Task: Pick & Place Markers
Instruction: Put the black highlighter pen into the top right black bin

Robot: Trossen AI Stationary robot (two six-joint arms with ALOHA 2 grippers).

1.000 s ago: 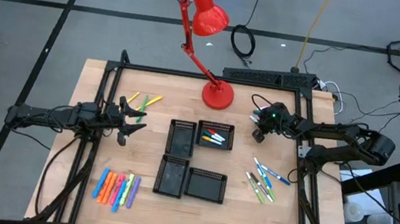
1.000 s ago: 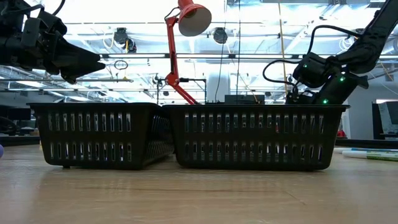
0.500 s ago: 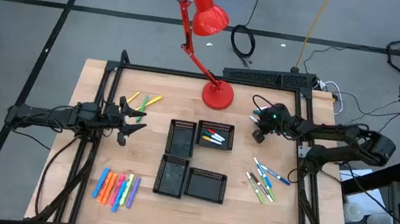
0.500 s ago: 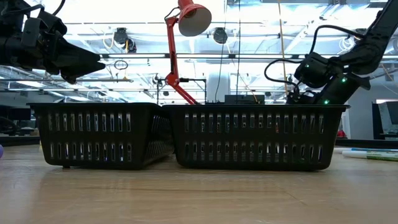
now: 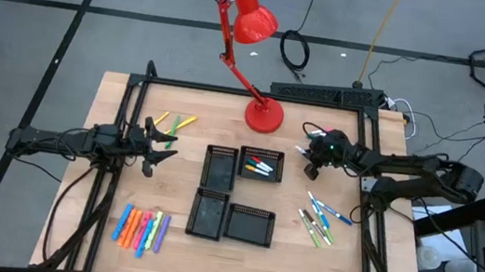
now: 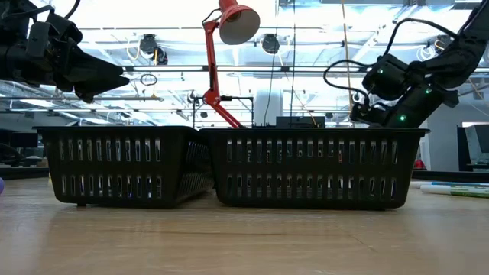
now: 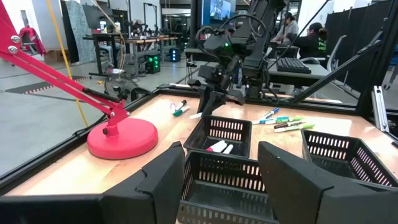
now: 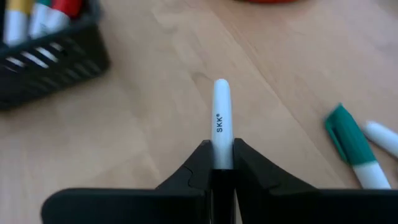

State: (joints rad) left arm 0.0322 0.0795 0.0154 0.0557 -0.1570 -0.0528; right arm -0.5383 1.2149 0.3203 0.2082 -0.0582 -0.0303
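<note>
Right gripper: the right gripper point(image 8: 222, 163) is closed tight on a white marker point(image 8: 221, 121); the marker stands out forward between the two fingers, and black letters are on its body. In the high view this gripper point(image 5: 314, 152) is above the wooden counter point(image 5: 180, 250), just beside the tray with markers and near the red lamp base point(image 5: 263, 114).
Left gripper: the left gripper point(image 5: 163, 145) hangs over the left part of the counter, with the fingers partly open and nothing between them.
Trays: four black mesh trays point(image 5: 237, 194) stand together in the middle of the counter. The back right one point(image 5: 260, 165) holds some white markers with red and green caps point(image 5: 259, 168).
Markers on the right: a loose group point(image 5: 318, 217) with green and blue colours lies on the counter near the right edge. A green-capped marker point(image 8: 348, 143) lies on the wood close to the right gripper.
Markers on the left: a row of neon orange, pink, yellow and purple highlighters point(image 5: 142, 228) lies at the front left. A few yellow-green ones point(image 5: 177, 123) lie at the back left, near the left gripper.
</note>
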